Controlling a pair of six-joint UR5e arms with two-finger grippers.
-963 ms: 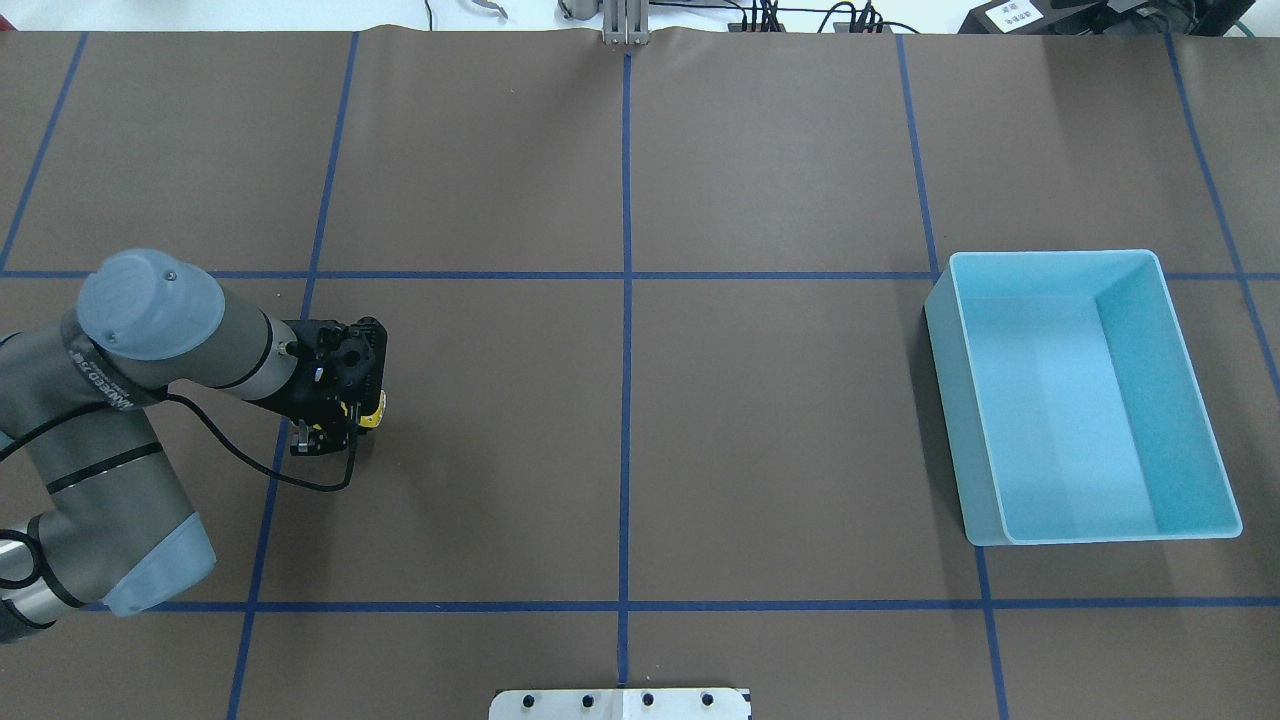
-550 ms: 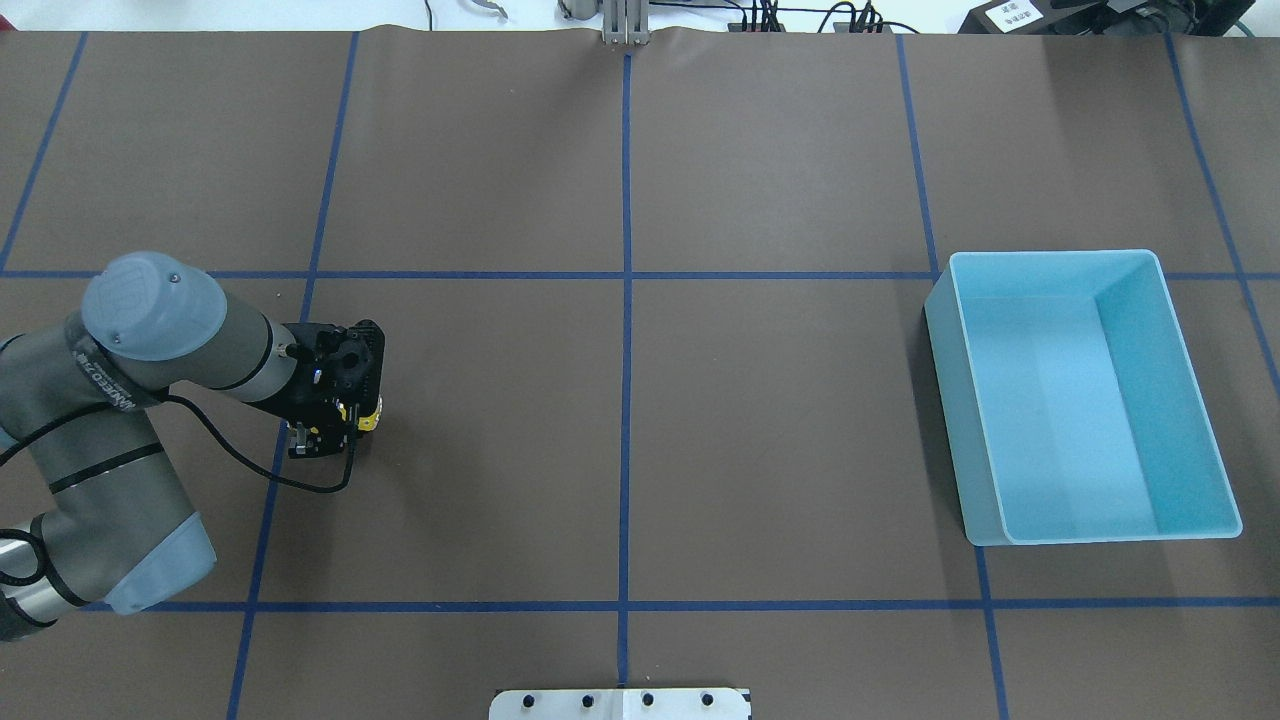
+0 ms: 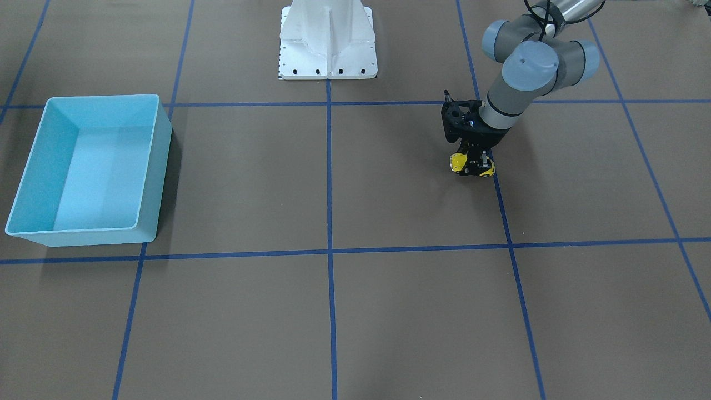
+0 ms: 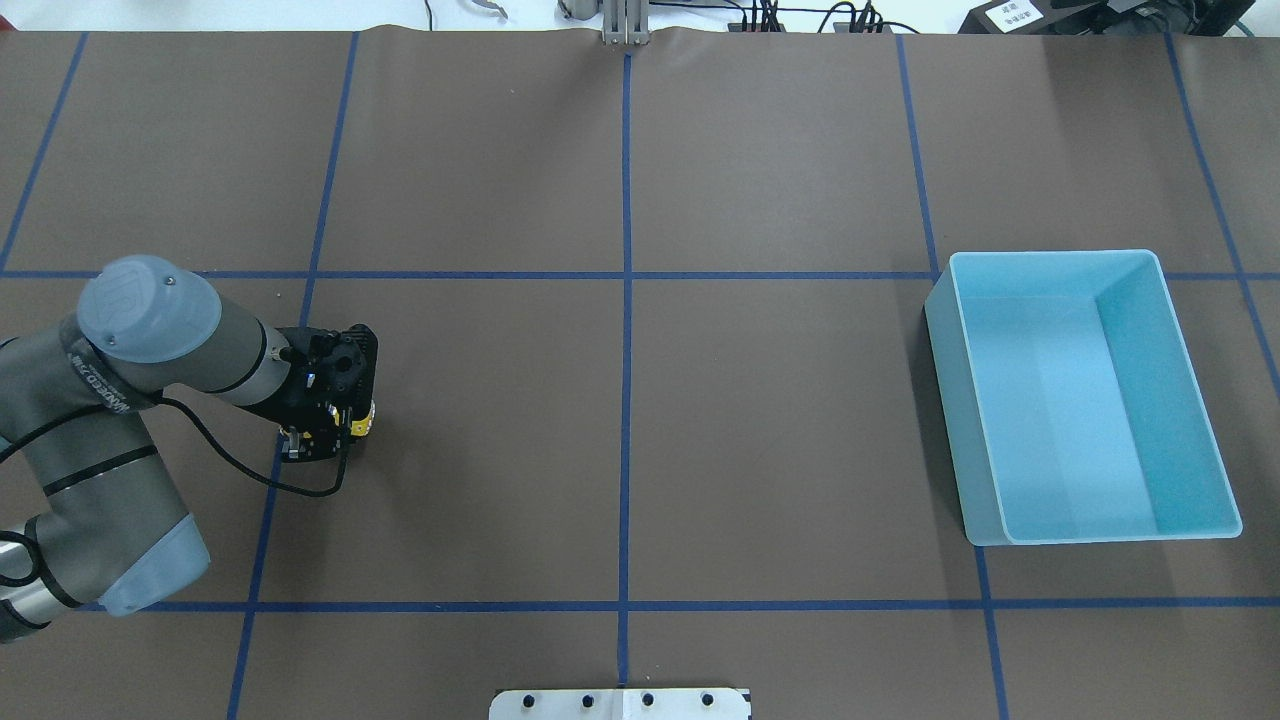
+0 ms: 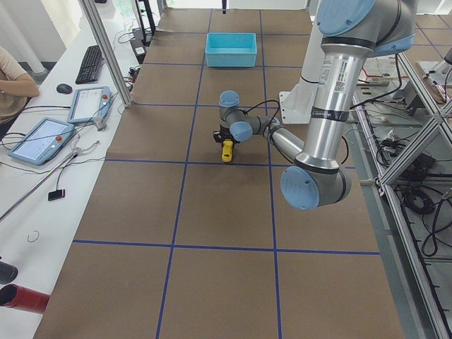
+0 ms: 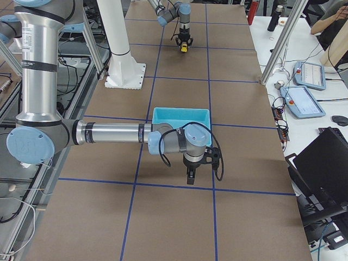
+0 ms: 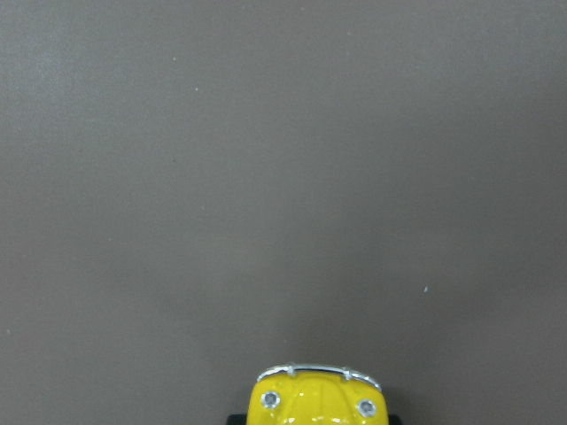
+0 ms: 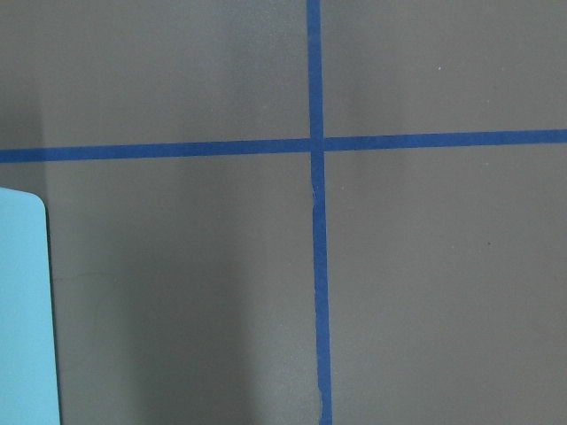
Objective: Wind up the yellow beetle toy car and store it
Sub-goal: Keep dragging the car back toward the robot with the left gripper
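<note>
The yellow beetle toy car (image 3: pixel 458 162) stands on the brown table, left of the middle in the overhead view (image 4: pixel 365 424). My left gripper (image 3: pixel 474 161) points straight down over it and is shut on its body. Its nose with two headlights shows at the bottom of the left wrist view (image 7: pixel 317 400). The light blue bin (image 4: pixel 945 400) stands empty far to the right. My right gripper (image 6: pixel 189 175) hangs low over the table in front of the bin (image 6: pixel 181 114), seen only in the exterior right view, so I cannot tell if it is open.
Blue tape lines divide the brown table. The white robot base (image 3: pixel 328 41) sits at the table's robot-side edge. The bin's corner (image 8: pixel 22 310) shows at the left of the right wrist view. Operator desks with tablets lie beyond the far edge.
My left gripper has moved a little to the left and toward the robot's edge, taking the yellow car along the table with it. The bin has not moved.
</note>
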